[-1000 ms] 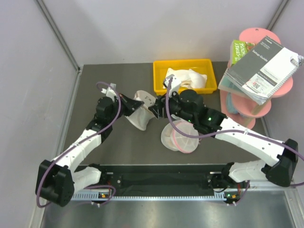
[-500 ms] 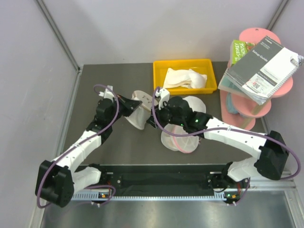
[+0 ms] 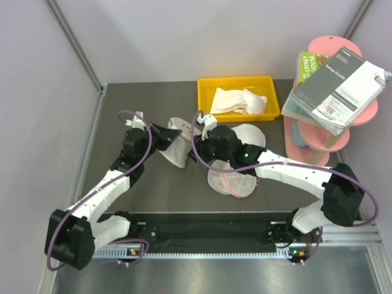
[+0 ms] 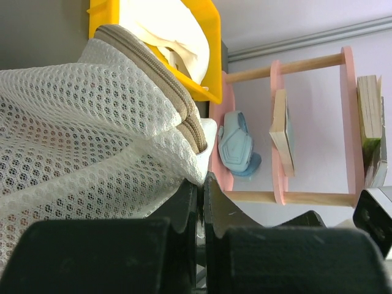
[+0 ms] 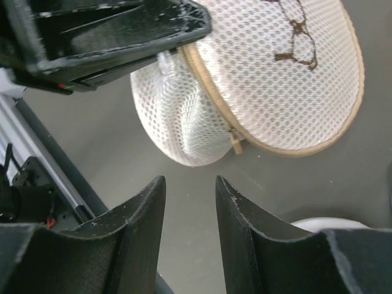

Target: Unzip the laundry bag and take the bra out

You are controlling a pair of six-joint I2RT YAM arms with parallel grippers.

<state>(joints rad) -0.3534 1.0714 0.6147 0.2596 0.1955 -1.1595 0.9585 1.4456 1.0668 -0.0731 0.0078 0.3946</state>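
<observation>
the left gripper [image 4: 200, 187] is clenched on the mesh of the laundry bag [image 3: 176, 149], just beside its beige zipper rim [image 4: 153, 73]. the bag is near the middle of the table [image 3: 153, 190], at 7 o'clock from the yellow bin [image 3: 204, 103]. the right gripper [image 5: 188, 184] is released, its jaws parted with nothing between them, just at 3 o'clock of the bag, near the zipper pull [image 5: 235, 142]. a pink-rimmed mesh bag [image 3: 236, 180] lies at 4 o'clock from the laundry bag.
</observation>
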